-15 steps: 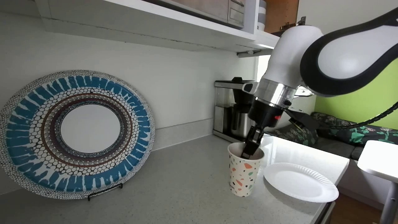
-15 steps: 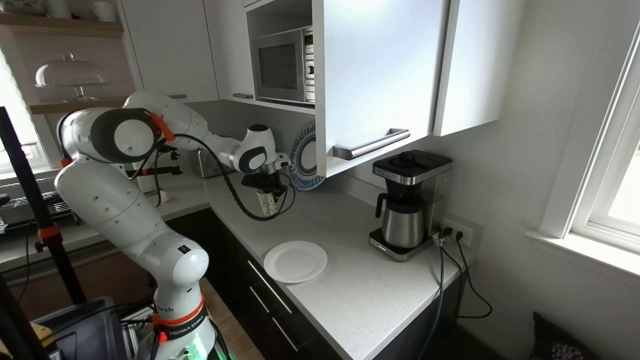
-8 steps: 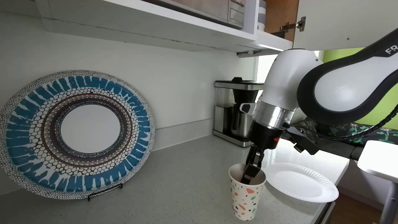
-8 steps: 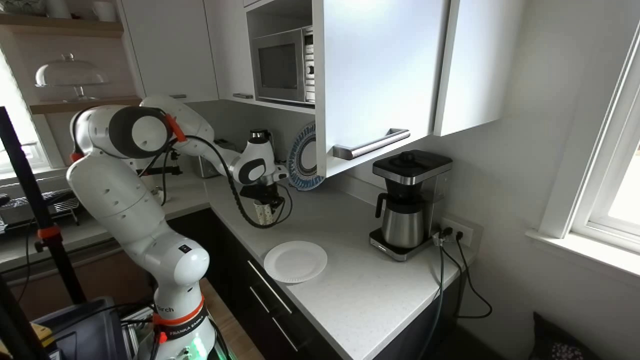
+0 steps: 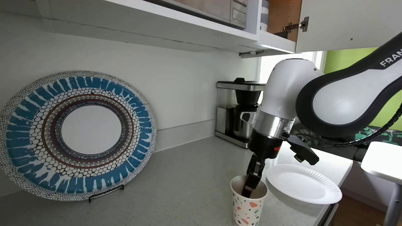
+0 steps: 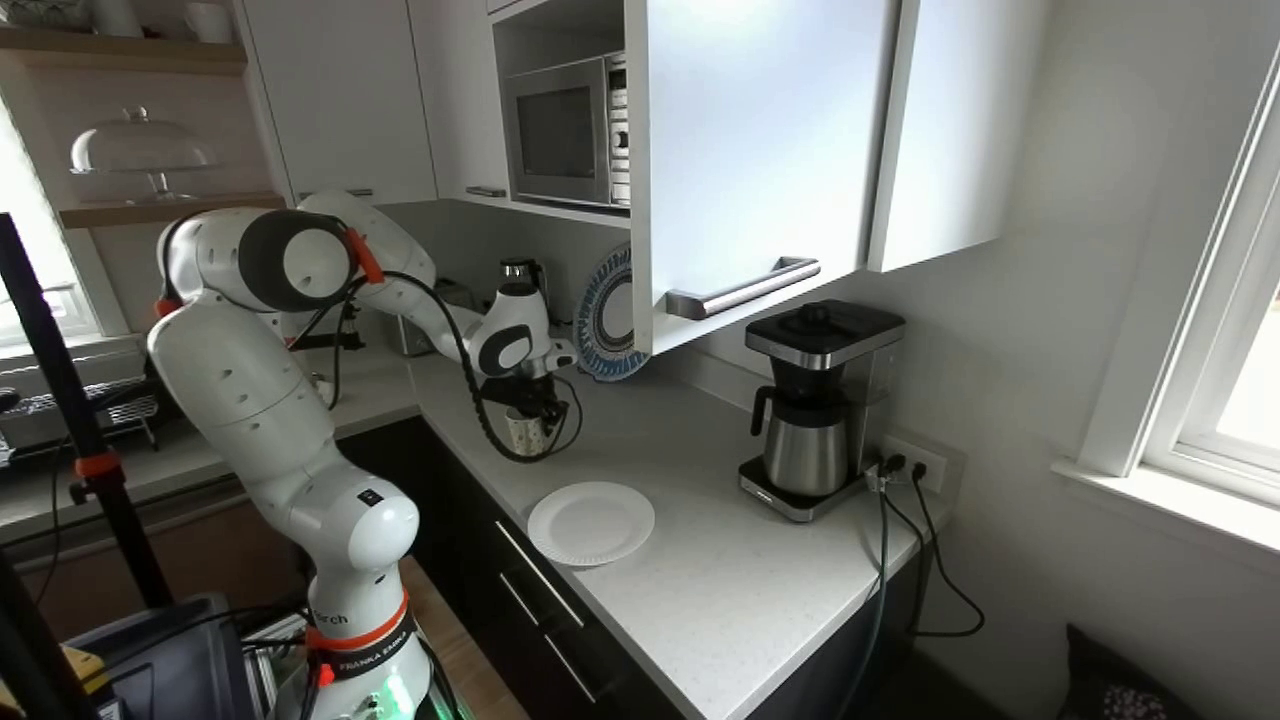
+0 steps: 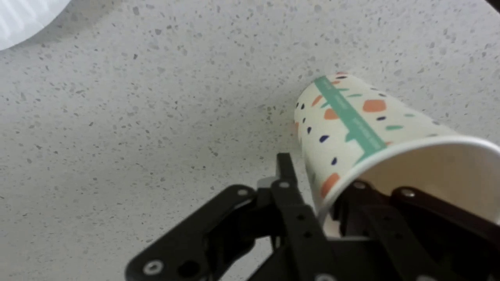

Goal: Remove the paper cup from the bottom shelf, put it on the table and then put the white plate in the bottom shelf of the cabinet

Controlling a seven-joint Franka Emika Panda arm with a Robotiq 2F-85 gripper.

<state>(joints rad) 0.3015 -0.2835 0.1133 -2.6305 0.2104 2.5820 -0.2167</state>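
Tool (image 7: 318, 187) straddles the wall of the paper cup (image 7: 359, 113), one finger inside, one outside; pinching or loose, can't tell. Cup upright, on or just above tabletop (image 7: 156, 136) (unclear), white plate (image 6: 592, 523) near. Release likely needs a lift straight along cup's upright axis.

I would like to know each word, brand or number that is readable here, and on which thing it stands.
"FRANKA EMIKA": robot arm's base.
"rch", beginning not visible: same base, higher.
"FRAN", cut off by picture edge: arm's black stripe.
Paper cup, green strip: lettering too blurred.
Coffee maker, base: mark too small.
Arm's black label: too small.
No number can be read.
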